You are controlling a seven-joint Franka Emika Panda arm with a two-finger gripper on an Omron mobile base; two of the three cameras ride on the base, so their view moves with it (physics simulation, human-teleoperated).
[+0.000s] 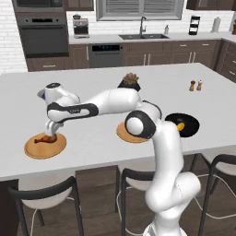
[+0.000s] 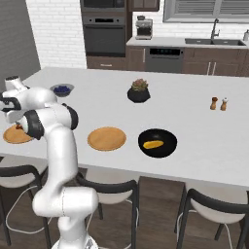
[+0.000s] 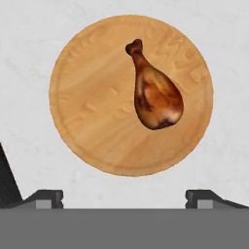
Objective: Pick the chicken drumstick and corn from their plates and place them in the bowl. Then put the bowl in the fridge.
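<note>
The chicken drumstick (image 3: 158, 95) lies on a round tan wooden plate (image 3: 92, 107), its bone end pointing away from my fingertips. My gripper (image 3: 125, 199) hangs open just above the plate's near rim, with nothing between its fingers. In the left base view the gripper (image 1: 51, 131) hovers over the drumstick (image 1: 45, 138) on the left plate (image 1: 34, 148). The corn (image 2: 154, 144) lies in a black round dish (image 2: 165, 136). A second tan plate (image 2: 106, 138) is bare. The small blue bowl (image 2: 62, 89) sits at the island's far left.
A black pot with a plant (image 2: 139, 92) stands mid-island, two shakers (image 2: 219, 103) to the right. Stools line the near edge. A tall grey face (image 2: 17, 39) rises at the far left; I cannot tell whether it is the fridge.
</note>
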